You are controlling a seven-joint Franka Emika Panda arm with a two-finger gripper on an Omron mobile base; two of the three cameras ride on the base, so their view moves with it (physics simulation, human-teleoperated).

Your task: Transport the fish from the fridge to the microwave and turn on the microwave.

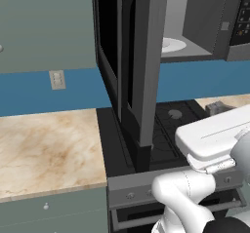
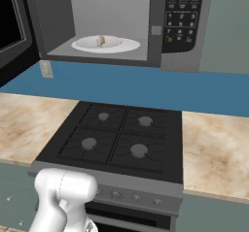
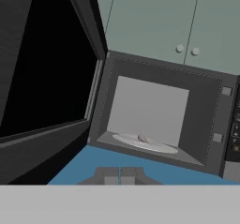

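Observation:
The small pale fish [image 2: 100,41] lies on the white turntable [image 2: 126,46] inside the open microwave [image 2: 160,41]. Seen from the hand, the fish [image 3: 142,138] rests on the same turntable [image 3: 159,147], well ahead of and above my gripper [image 3: 119,174]. The gripper's two fingertips are pressed together, shut with nothing between them. The microwave door [image 1: 141,66] stands swung wide to the left. The keypad strip [image 2: 182,12] is on the microwave's right side. The fridge is out of view.
A black gas stove [image 2: 116,139] sits directly under the microwave, with marble counter [image 1: 44,144] on either side. A wall outlet [image 1: 57,79] is on the blue backsplash. Pale green cabinets [image 3: 164,17] hang above the microwave. The open door [image 3: 42,78] juts out at the left.

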